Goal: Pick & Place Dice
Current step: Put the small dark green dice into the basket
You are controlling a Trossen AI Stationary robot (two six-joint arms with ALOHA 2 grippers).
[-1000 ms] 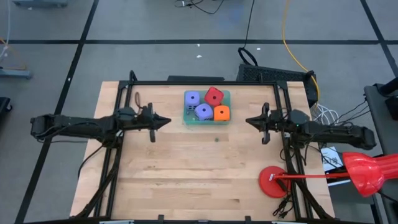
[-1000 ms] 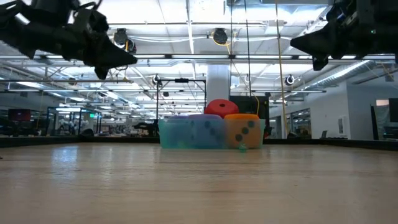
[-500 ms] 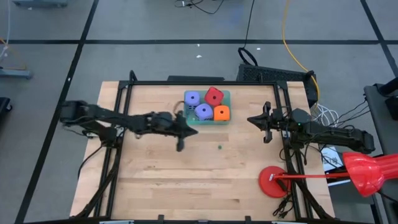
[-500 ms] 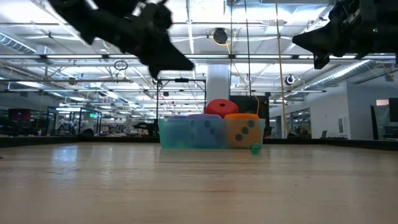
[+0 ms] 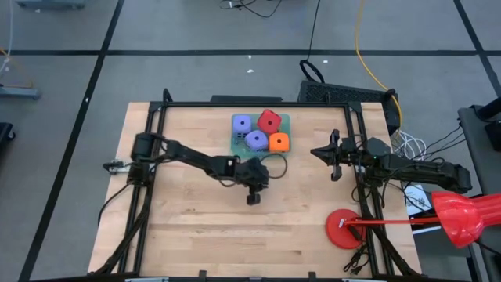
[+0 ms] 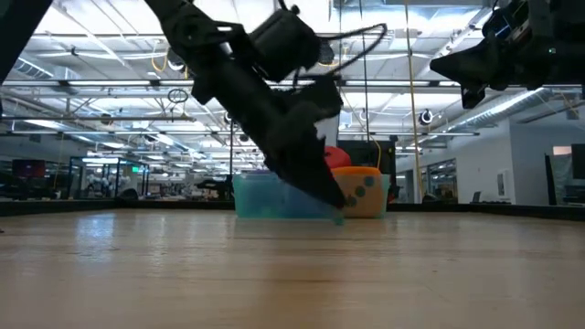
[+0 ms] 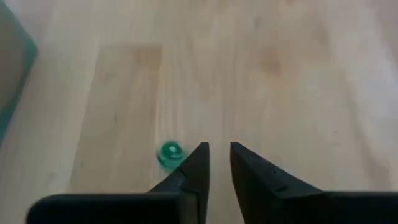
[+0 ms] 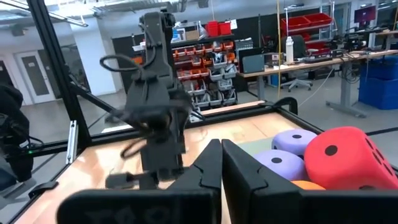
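Left arm stretched out from frame left across the desk toward centre, wrist pitched down. Left tool sits just below the tray in the high view, tip close to the desk surface; in the low view it angles down to the right in front of the tray. Its fingers are nearly pressed together, only a thin gap, pinching nothing. A small green ball lies on the wood just beside one fingertip, apart from it.

Right arm waits at frame right, held level above the desk edge. Right tool points toward the tray, fingers close together with nothing between them.

Dice are all in the tray at upper centre of the high view: purple die upper left, red die upper right and riding higher, second purple die lower left, orange die lower right. All four packed touching.

No readable labels or writing on the arms, tray or dice.
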